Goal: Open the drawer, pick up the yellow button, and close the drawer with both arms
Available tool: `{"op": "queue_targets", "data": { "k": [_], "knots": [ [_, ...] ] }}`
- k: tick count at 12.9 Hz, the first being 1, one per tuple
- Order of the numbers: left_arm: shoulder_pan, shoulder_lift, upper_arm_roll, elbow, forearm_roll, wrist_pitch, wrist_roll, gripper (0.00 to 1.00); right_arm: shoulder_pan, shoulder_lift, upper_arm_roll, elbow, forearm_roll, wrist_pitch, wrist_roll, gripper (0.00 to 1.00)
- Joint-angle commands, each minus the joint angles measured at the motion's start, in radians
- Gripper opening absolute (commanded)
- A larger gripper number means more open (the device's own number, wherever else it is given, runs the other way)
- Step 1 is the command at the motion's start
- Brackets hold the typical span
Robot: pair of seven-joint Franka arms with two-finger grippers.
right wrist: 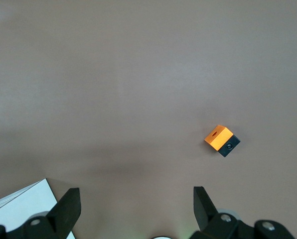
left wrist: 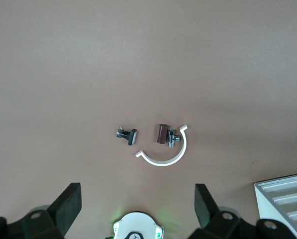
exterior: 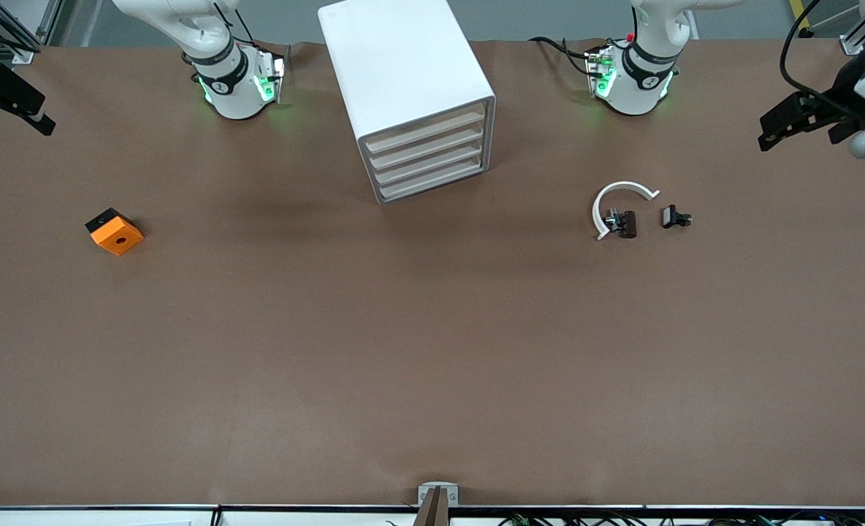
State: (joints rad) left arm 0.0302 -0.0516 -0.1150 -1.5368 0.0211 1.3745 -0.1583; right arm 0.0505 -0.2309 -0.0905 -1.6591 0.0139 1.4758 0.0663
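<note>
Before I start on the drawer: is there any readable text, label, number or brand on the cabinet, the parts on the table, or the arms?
None can be read.
Cabinet and its top drawer: plain, no markings.
Orange block, white curved piece and the small dark parts: no text.
Dark band on each arm base: a small mark, too small to read.
</note>
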Motion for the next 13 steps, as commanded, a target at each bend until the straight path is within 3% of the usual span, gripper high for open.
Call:
{"op": "queue_targets", "data": {
  "k": [1,6,9,13],
  "knots": [
    [0.007,0.131,-0.002,0.053,-0.001,0.0,0.019,1.0,-0.005,0.012,0.002,0.024,-0.017,-0.008,-0.013,1.0],
    [0.007,0.323,-0.003,0.055,-0.015,0.098,-0.012,1.0,-0.006,0.012,0.002,0.025,-0.017,-0.008,-0.013,1.0],
    [-0.009,0.418,-0.012,0.053,-0.027,0.143,-0.14,1.0,-0.003,0.018,0.003,0.028,-0.015,-0.008,-0.013,1.0],
    [-0.012,0.501,-0.012,0.028,-0.151,0.204,-0.283,1.0,-0.003,0.022,0.003,0.033,-0.017,-0.008,-0.014,1.0]
  ]
}}
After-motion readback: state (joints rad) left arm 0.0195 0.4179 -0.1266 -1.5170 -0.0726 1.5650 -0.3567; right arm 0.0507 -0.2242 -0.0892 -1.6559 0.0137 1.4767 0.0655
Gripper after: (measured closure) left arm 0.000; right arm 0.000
